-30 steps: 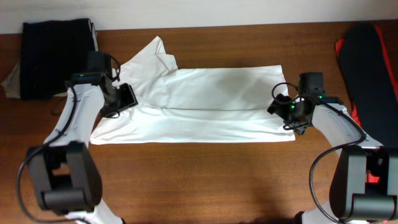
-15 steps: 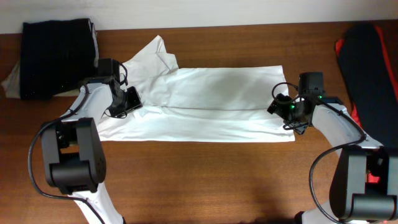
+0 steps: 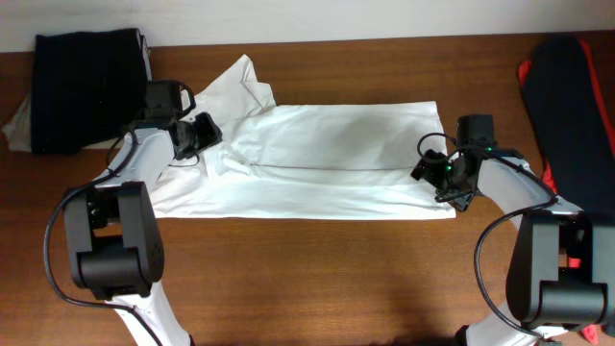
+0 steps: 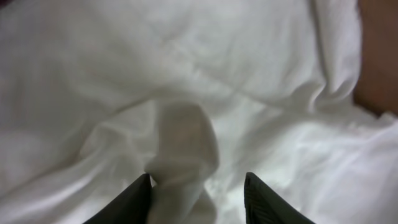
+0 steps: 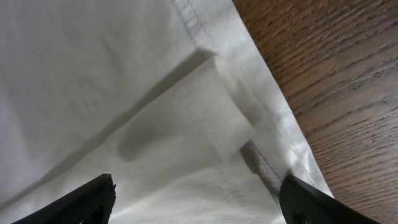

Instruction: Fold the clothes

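Observation:
The clothes in hand are a wrinkled white garment [image 3: 327, 159] spread across the middle of the table. My left gripper [image 3: 197, 135] is over its left part, near the bunched upper corner. In the left wrist view a raised fold of white cloth [image 4: 183, 146] stands between the jaws of the left gripper [image 4: 198, 186]. The fold leans on the left finger, a gap shows at the right finger, and the jaws are partly open. My right gripper [image 3: 437, 173] hovers wide open over the right hem [image 5: 249, 81] of the garment. In the right wrist view flat cloth lies under the right gripper [image 5: 199, 199].
A stack of black clothes [image 3: 82, 91] lies at the back left corner. A dark bag with red trim [image 3: 572, 96] sits at the right edge. Bare wooden table [image 3: 317, 279] runs along the front, and its wood [image 5: 336, 74] shows just past the hem.
My left gripper has moved back and a little right on the white garment, turned, and its jaws have narrowed. The right gripper has barely shifted.

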{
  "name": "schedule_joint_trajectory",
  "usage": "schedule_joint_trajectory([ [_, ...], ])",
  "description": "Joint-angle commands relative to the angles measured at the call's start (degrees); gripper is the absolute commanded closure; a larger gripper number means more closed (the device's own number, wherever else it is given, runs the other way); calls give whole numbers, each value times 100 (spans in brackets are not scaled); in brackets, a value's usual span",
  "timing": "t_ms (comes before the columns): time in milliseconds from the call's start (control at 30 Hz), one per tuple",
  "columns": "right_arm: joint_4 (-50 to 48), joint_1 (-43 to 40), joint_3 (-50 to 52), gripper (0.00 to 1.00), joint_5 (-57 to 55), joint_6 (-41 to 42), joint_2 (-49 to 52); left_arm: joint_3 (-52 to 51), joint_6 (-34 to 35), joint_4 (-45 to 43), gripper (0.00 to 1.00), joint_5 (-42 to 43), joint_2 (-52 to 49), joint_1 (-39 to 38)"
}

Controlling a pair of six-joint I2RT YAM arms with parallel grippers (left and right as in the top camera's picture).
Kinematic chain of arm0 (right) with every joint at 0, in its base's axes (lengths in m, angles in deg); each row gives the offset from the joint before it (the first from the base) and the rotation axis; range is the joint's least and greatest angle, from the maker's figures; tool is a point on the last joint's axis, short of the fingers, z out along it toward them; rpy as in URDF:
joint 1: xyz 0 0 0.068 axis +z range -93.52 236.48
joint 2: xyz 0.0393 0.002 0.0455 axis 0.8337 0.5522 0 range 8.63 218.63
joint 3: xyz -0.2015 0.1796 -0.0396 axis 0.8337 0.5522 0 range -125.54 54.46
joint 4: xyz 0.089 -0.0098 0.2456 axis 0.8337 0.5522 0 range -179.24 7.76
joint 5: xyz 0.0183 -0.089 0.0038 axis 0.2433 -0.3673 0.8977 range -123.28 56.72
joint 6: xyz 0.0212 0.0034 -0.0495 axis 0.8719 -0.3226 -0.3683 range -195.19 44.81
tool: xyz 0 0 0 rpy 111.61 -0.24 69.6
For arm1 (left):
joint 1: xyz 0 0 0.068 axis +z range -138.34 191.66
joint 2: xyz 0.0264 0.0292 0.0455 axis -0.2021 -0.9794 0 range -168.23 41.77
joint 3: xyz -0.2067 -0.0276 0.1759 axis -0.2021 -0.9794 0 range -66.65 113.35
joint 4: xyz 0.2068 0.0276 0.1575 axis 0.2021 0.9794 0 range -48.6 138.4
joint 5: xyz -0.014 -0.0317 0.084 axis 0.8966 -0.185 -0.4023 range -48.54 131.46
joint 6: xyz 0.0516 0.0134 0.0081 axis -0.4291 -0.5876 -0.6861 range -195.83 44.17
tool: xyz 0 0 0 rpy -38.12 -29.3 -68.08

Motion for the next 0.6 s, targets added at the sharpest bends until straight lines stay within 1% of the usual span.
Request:
schedule_joint_trajectory([
  [0,-13,33,57,12,-116,11,33,61,715,-553,52,125,-7,24],
  [33,-13,33,57,12,-116,11,33,61,732,-697,52,129,-7,22],
  [100,-13,33,57,12,-118,11,33,61,728,-922,44,138,-7,-9],
  [167,-17,33,57,12,-118,11,33,63,717,-1172,43,243,-7,-35],
  [200,-15,33,57,12,-116,11,33,87,531,-1255,39,476,22,-33],
  [233,-13,33,57,12,-116,9,33,157,192,-1189,37,748,76,-7],
  [267,-13,33,57,12,-118,9,33,251,9,-940,35,852,201,39],
  [333,-15,33,57,12,-118,9,33,372,-144,-540,31,822,557,175],
  [400,-22,33,57,12,-116,9,33,376,-227,-514,17,828,951,302],
  [433,-39,33,57,12,-116,9,33,376,-227,-509,13,833,1145,376],
  [500,-57,33,57,12,-114,9,33,376,-251,-85,13,809,1440,457],
  [567,-37,33,57,12,-116,7,33,376,-490,752,13,492,1534,472],
])
